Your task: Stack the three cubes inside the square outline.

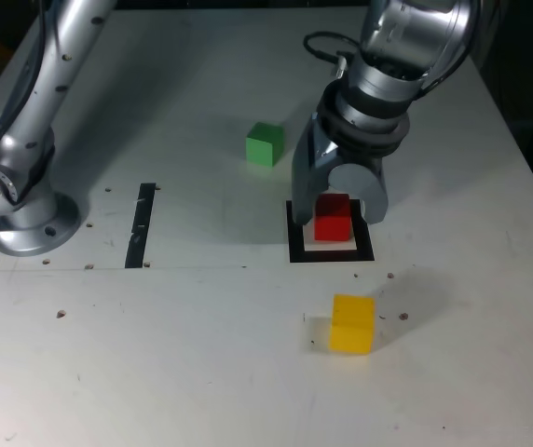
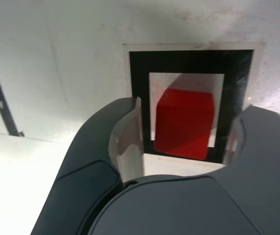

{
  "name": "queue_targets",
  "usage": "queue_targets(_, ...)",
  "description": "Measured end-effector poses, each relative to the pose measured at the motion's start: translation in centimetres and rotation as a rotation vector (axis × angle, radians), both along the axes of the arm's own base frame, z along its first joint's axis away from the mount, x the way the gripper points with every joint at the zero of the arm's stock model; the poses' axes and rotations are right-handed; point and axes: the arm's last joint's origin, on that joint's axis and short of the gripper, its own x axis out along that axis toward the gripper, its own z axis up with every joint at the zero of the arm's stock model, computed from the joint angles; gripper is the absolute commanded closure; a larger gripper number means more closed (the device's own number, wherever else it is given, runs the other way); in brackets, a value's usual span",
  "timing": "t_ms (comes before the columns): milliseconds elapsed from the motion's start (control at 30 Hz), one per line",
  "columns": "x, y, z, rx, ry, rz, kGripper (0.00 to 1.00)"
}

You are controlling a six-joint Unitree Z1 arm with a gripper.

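Reaching down from the exterior view's upper right with the silver arm [image 1: 406,42], and ending in an open gripper [image 1: 338,219], with fingers spread to either side of the red cube [image 1: 332,222]. Not gripping anything: in the wrist view, bare gaps to see between the cube and each finger. Down inside the square outline [image 1: 298,244] with the red cube, turned slightly against the black border, with some white centre visible around it. Away from the outline with both other cubes, and down on the pale table [image 1: 173,363] with each. Behind the outline, toward the exterior view's upper left, to find the green cube [image 1: 265,146]. In front of the outline, toward the bottom of the exterior view, to find the yellow cube [image 1: 351,326], casting a faint shadow beside it. Well apart from the outline, toward the exterior view's left, to see a straight black strip [image 1: 140,228] lying flat. Farther left in that view, to see a round metal base [image 1: 29,233] standing on the table, with a dark cable [image 1: 32,88] running along the metal tube above it. Around the strip and outline, to notice small holes dotting the tabletop.
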Motion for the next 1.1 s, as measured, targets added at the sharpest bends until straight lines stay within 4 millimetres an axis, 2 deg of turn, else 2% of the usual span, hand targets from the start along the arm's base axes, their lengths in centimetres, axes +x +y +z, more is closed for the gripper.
queue_targets(100, 0.2, -0.7, 1.1, 0.023, -0.022, -0.041, 0.01)
queue_targets(333, 0.4, -4.6, 4.4, 0.042, -0.189, -0.226, 0.01)
queue_targets(500, -0.8, -6.3, 4.8, 0.031, -0.151, -0.182, 0.01)
queue_targets(633, -2.2, -8.9, 5.3, -0.017, -0.104, -0.142, 0.01)
queue_targets(767, -2.6, -11.7, 4.8, -0.053, -0.092, -0.158, 0.01)
queue_targets(900, -2.4, -14.7, 3.3, -0.074, -0.073, -0.185, 0.01)
queue_targets(1100, -1.4, -15.4, 0.7, -0.079, -0.022, -0.185, 0.01)
